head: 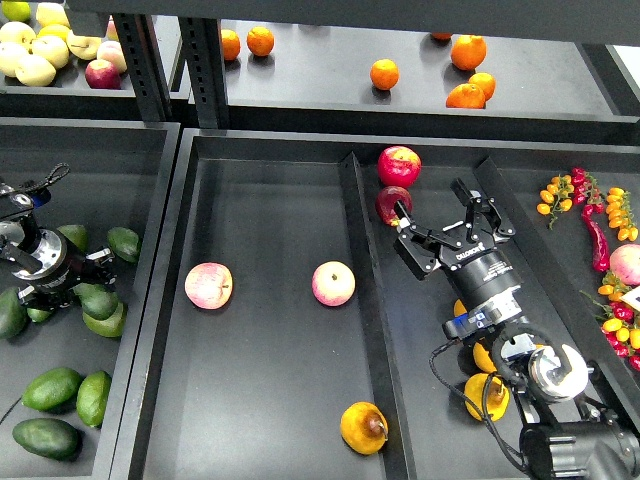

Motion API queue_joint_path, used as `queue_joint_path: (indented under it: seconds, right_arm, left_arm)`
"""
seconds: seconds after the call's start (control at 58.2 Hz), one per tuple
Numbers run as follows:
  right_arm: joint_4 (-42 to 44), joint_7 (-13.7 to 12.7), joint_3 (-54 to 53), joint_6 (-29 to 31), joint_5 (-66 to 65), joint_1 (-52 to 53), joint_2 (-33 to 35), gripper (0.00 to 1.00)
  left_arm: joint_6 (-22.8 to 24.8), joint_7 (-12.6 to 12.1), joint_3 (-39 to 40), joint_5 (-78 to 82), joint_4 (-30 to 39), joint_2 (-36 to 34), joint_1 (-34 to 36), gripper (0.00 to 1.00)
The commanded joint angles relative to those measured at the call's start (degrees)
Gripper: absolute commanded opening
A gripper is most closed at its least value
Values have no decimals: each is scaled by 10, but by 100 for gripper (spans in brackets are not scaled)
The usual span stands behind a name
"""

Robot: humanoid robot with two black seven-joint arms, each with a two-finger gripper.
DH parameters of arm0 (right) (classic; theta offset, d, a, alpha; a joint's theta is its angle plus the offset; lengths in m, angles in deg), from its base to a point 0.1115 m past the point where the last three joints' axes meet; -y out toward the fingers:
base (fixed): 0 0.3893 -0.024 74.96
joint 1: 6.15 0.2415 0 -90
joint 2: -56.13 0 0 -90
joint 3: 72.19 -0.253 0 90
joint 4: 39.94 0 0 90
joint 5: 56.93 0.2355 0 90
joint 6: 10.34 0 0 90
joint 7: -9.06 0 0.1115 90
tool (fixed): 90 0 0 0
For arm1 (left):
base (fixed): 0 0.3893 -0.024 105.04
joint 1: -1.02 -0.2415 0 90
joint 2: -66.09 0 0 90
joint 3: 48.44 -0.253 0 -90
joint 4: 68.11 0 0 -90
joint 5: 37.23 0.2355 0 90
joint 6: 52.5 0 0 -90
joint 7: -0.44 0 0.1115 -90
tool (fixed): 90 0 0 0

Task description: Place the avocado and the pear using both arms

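Note:
My left gripper [88,285] is low in the left tray [150,180], opening around the dark green avocado [97,300]. The avocado rests against a lighter avocado [108,323] beneath it. The orange-yellow pear [363,428], with its brown spot to the right, lies at the front of the middle tray [260,400], and nothing holds it. My right gripper [435,208] is open and empty over the right tray. It is next to a dark red apple [388,203] and far behind the pear.
Several other avocados lie around the left gripper and at the tray's front [52,388]. Two pink apples [208,285] [333,283] sit mid-tray. A red apple [399,165] and yellow-orange fruits [485,395] under my right arm fill the right tray, and chillies lie beyond its right wall. Oranges lie on the back shelf.

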Motion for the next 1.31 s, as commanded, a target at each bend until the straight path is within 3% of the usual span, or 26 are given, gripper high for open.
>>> queue_joint_path:
  seconds: [0.0,0.155,0.223,0.413,0.584,0.963,1.083,1.117,1.289]
  right_arm:
    - [0,-1,0,0,0,-3,0,99]
    - [1,-1,0,0,0,-3,0,99]
    - [1,-2,-1,0,0,-4,0,99]
    - [1,-2,-1,4,0,-7,0,99]
    - [1,-3,0,15,0,-15,0,99]
    - [3,-3,0,15,0,-16,0,99]
    - [4,-3,11,15,0,-16,0,99]
    - [4,-3,13,15,-1,-16,0,99]
    - [7,-3,19,15,-7,-16,0,99]
  left_arm:
    - [0,0,5,8,-2,2,-5,65]
    - [0,0,7,12,-2,3,-6,83]
    - [0,0,7,11,-2,4,-5,95]
    - [0,0,24,10,-1,3,-6,99]
    - [0,0,99,9,3,-4,-2,99]
    - [0,0,435,-37,5,3,-39,99]
    - [0,0,539,-80,17,24,-81,99]
    - [0,0,605,-107,37,33,-109,99]
    - [0,0,772,-121,117,75,-210,99]
